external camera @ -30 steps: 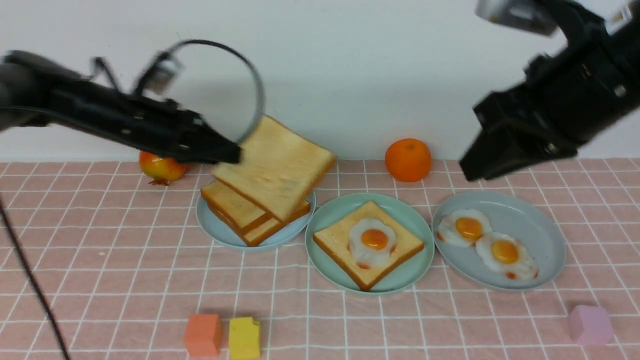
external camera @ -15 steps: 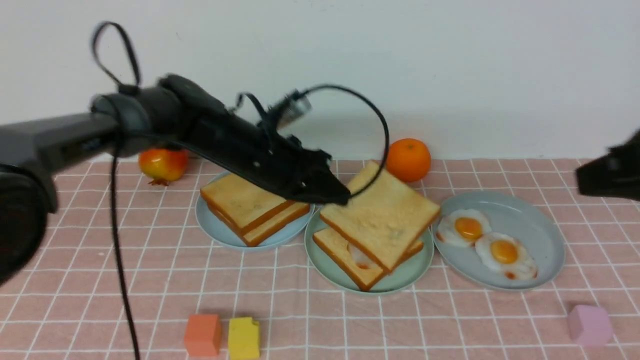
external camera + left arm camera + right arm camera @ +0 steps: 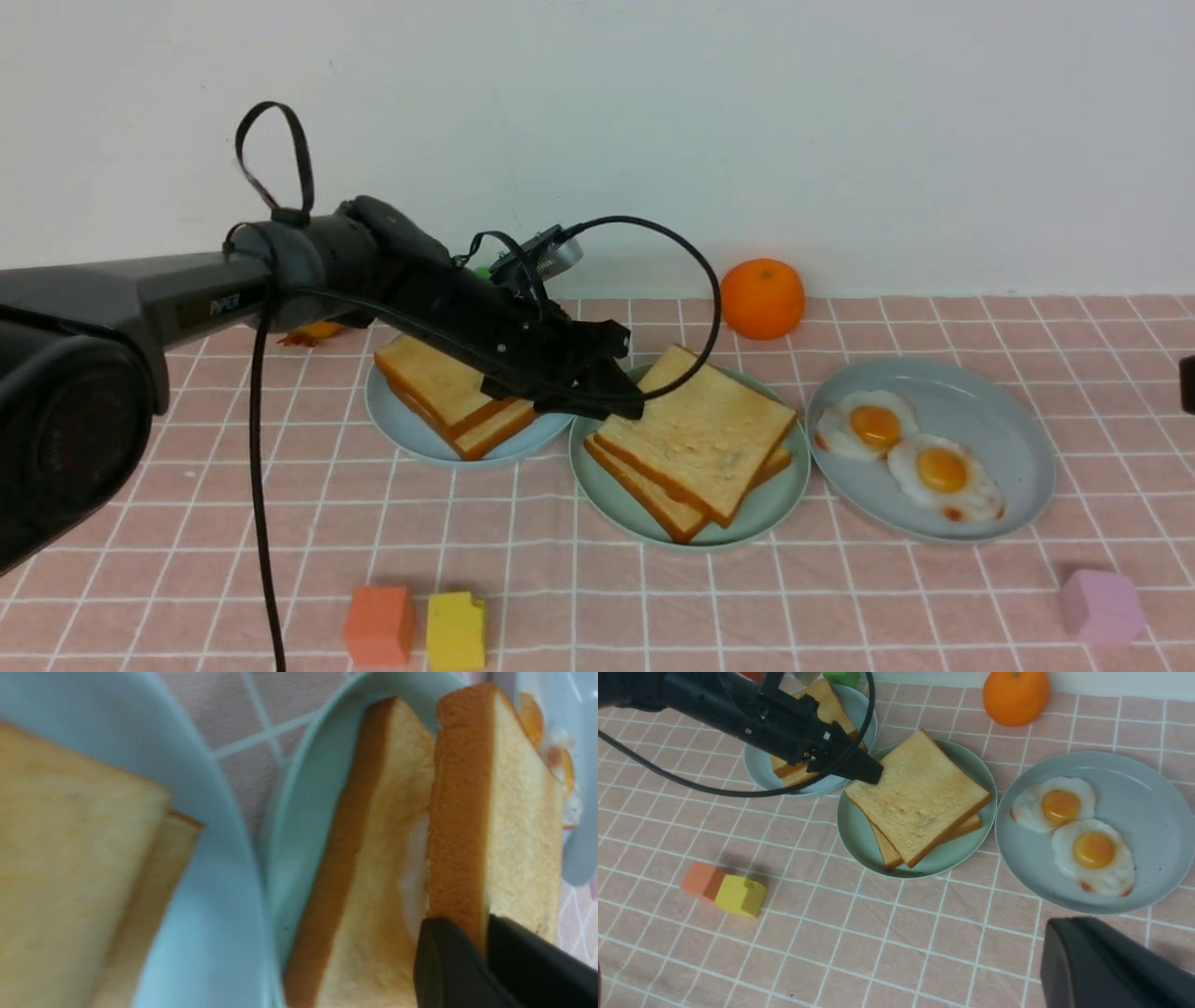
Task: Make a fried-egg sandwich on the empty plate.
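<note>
The mint-green plate [image 3: 607, 490] sits mid-table and carries a toast slice [image 3: 653, 504]. A second toast slice [image 3: 700, 434] lies over it, slightly skewed. My left gripper [image 3: 630, 403] is shut on this upper slice's back-left edge; in the left wrist view the fingers pinch its brown crust [image 3: 460, 835]. The fried egg shows only as a white sliver [image 3: 413, 877] between the two slices and is hidden in the front view. My right gripper [image 3: 1064, 926] hangs shut and empty, off to the right near the egg plate.
A pale blue plate [image 3: 411, 437] at the left holds two more toast slices. Another pale plate [image 3: 1013, 420] at the right holds two fried eggs. An orange [image 3: 762, 299] stands at the back. Orange [image 3: 378, 625], yellow [image 3: 456, 631] and pink [image 3: 1102, 607] blocks lie at the front.
My left gripper carried the toast slice from above the left plate rightward and down onto the egg and lower slice. The right arm withdrew to the right edge and its jaws closed.
</note>
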